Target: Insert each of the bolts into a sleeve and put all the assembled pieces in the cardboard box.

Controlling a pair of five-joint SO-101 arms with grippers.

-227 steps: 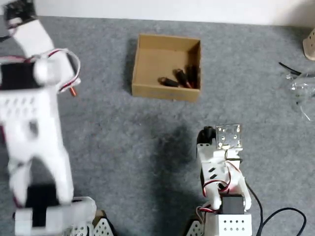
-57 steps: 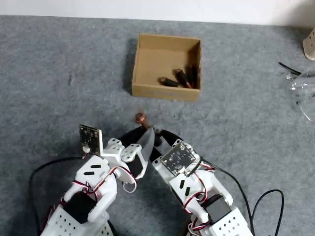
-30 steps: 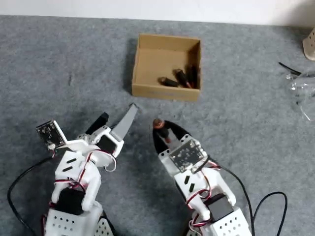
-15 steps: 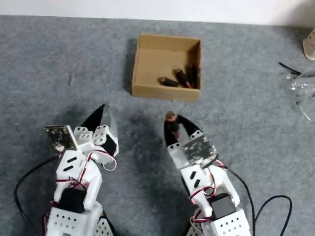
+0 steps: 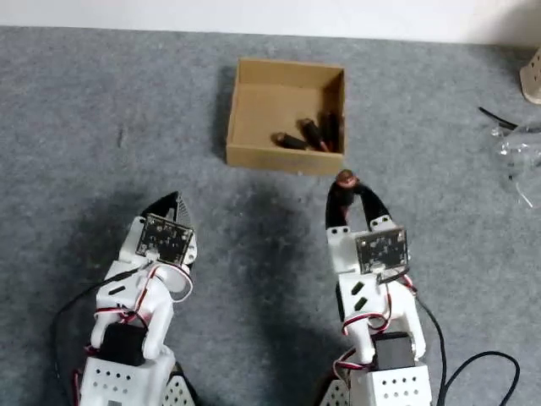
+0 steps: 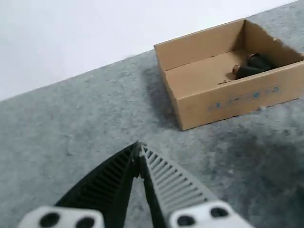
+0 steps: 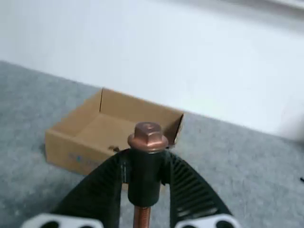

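Right gripper (image 5: pixel 348 197) clamps the sleeved bolt (image 5: pixel 342 193), head toward 12 o'clock — box (image 5: pixel 283 159) lies near at 11 o'clock, closer to this arm. Left gripper (image 5: pixel 174 201) pinched together, empty.

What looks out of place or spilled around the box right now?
Nothing stands out. The right tool holds the bolt seated in its sleeve; the other pieces lie inside the cardboard box, none spilled.

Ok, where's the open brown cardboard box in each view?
High view: brown cardboard box, top centre, just beyond the right gripper holding the copper bolt in its black sleeve.
Left wrist view: box ahead of the shut left gripper.
Right wrist view: box directly behind the held bolt.
Shared landmark: the white wall beyond it.
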